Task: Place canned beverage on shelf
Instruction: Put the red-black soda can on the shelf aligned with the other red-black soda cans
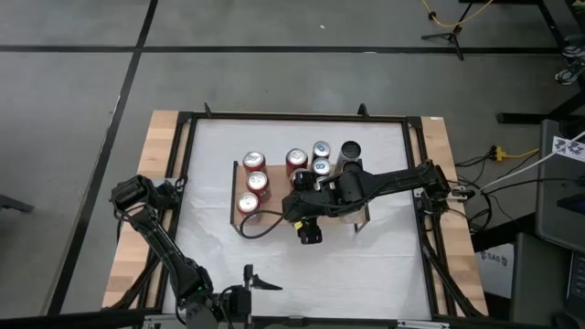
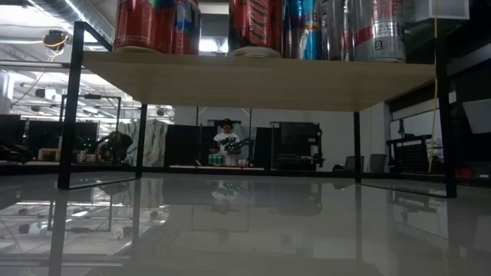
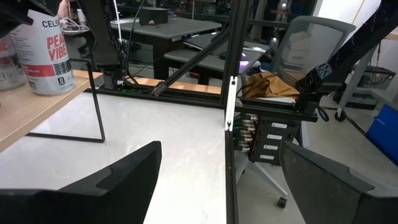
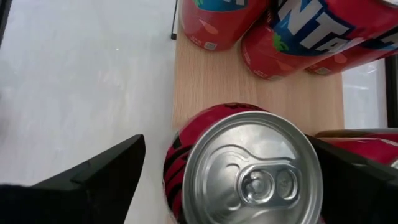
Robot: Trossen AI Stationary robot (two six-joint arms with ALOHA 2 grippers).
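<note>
Red aluminium fills the right wrist view: a red can (image 4: 249, 165) stands upright on the light wooden top of the shelf (image 4: 205, 81), and its silver lid with the pull tab faces the camera. The right gripper (image 4: 233, 171) is directly above it, one dark finger on each side, and the fingers stand wide apart with no visible touch on the can wall. I judge that the can now rests on the board by its own weight, near the front edge of the shelf, so this placing looks done.

From above, the right gripper (image 1: 309, 228) hangs over the front edge of the shelf (image 1: 239, 217), its arm reaching in from the right side of the table (image 1: 384, 265). Other cans stand behind on the board: three red ones in the left part, and blue and silver ones toward the back right corner. They stand in columns from back to front, with a gap between the left column and the next.

At the table's near edge, close to its middle, waits the left gripper (image 3: 217, 180), its fingers apart and holding nothing.
</note>
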